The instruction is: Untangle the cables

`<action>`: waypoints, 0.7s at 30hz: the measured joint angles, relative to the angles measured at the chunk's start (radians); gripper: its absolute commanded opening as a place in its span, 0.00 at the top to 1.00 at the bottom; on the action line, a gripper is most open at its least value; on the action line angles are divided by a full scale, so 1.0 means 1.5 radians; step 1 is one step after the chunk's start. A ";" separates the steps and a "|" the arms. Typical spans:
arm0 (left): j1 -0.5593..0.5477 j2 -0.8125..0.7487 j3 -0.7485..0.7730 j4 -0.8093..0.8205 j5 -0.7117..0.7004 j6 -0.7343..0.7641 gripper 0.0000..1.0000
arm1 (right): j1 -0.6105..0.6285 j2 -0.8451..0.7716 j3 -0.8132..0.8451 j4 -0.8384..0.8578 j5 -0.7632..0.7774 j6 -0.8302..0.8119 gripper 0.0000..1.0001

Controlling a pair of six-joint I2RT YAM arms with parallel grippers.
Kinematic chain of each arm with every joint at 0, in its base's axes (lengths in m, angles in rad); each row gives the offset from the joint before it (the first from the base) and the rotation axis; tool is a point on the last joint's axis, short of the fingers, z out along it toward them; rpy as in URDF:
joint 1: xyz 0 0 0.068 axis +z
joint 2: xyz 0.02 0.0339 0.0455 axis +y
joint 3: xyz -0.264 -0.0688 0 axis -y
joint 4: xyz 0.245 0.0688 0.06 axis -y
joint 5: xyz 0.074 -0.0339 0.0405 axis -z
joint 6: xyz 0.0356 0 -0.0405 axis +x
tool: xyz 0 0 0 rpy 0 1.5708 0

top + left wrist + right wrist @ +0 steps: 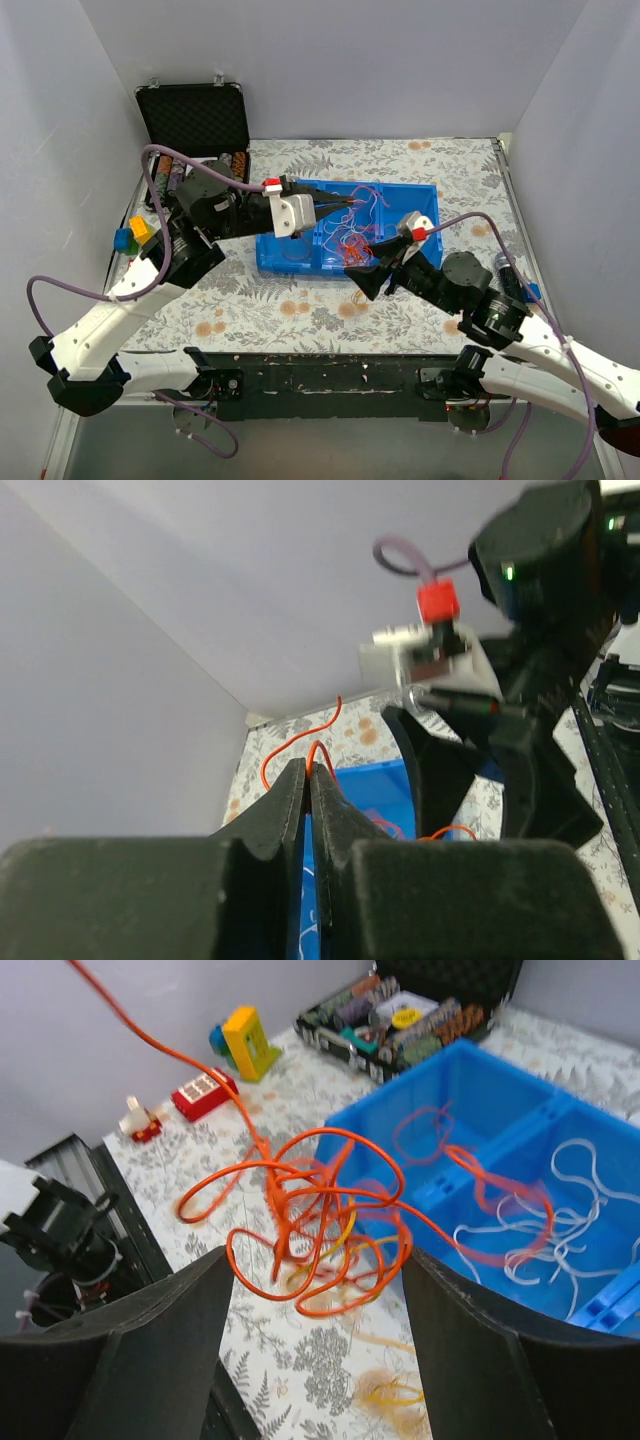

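Your left hand [308,772] is clenched on one orange cable [316,746], stretched over the blue tray [420,190]; your right hand [315,1260] is released, straddling the one cable tangle [283,1210] at the tray's 6 o'clock edge.

Blue bin [420,190], open black case [195,115], toy blocks [133,235].

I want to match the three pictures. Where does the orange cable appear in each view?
Top external: the orange cable is mid-picture, at the near edge of the blue tray.
Left wrist: centre, the orange cable pinched in the shut left gripper.
Right wrist: centre, the orange cable tangled inside the open right gripper.
Shared landmark: the blue tray.
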 measured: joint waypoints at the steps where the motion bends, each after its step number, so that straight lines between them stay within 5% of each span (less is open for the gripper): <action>1: 0.000 0.000 -0.007 -0.001 0.000 0.002 1.00 | 0.000 -0.003 0.019 -0.007 -0.001 -0.007 0.23; 16: 0.000 -0.013 -0.060 -0.004 -0.001 0.013 1.00 | 0.000 0.033 0.101 -0.069 -0.033 -0.060 0.29; 21: 0.000 -0.013 -0.060 -0.004 -0.001 0.007 1.00 | 0.000 0.081 0.101 -0.013 -0.049 -0.060 0.51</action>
